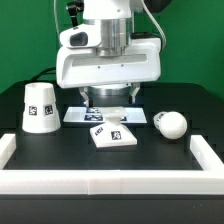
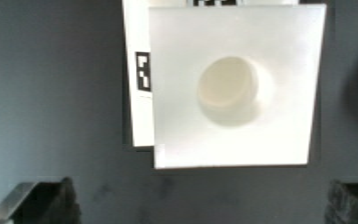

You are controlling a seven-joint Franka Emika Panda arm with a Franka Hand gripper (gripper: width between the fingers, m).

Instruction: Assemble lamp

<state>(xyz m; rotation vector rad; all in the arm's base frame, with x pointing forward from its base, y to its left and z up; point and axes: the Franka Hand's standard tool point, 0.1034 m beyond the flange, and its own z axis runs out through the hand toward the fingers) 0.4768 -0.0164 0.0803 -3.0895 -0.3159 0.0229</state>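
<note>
The narrow-necked lamp base lies on the black table in front of my gripper, tags facing up. In the wrist view the base fills the middle, with a round socket hole in its face. The truncated-cone shade stands at the exterior view's left. The round bulb lies on its side at the exterior view's right. My gripper hangs just behind and above the base. It is open and empty, with dark fingertips set wide apart over bare table.
The marker board lies flat under the arm, behind the base. A white raised border runs along the table's front and both sides. A green wall stands behind.
</note>
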